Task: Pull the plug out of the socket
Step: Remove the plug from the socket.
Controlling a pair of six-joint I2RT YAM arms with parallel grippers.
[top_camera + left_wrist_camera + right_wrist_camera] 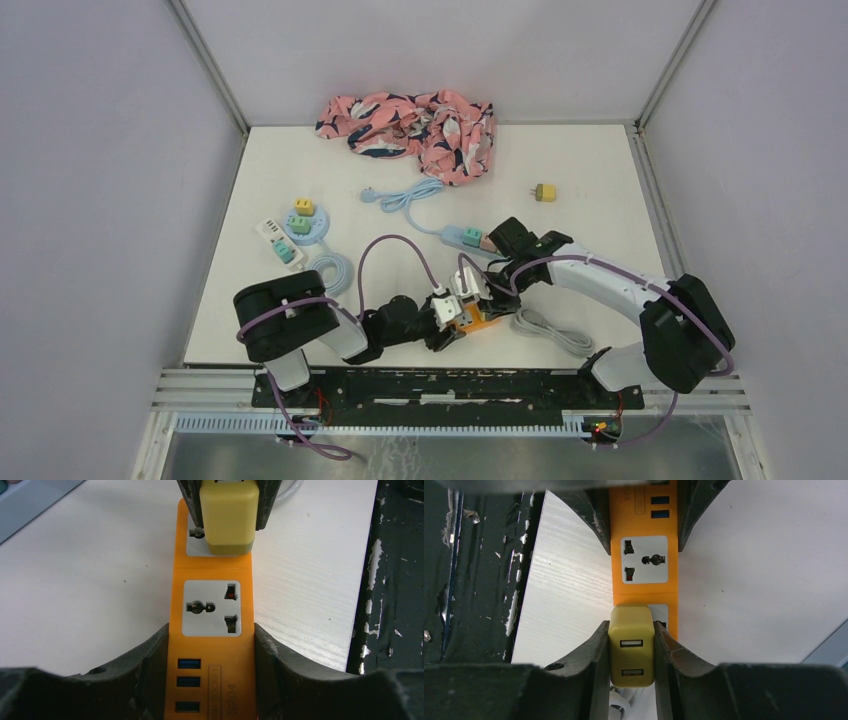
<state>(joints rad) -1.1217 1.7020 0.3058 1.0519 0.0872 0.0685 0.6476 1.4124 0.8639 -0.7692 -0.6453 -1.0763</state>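
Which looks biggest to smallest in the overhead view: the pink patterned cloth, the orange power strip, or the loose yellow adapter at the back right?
1. pink patterned cloth, clearly the largest.
2. orange power strip, though it is partly covered, so its full size is unsure.
3. loose yellow adapter, the smallest.

strip (470, 320): at the near edge of the table (600, 170), before my two bases
plug (631, 645): on the strip's end socket, clasped in my right pincer (630, 630)
left pincer (210, 635): clasps the strip's other end
middle socket (211, 607): between plug and left pincer
cloth (410, 125): far back, middle
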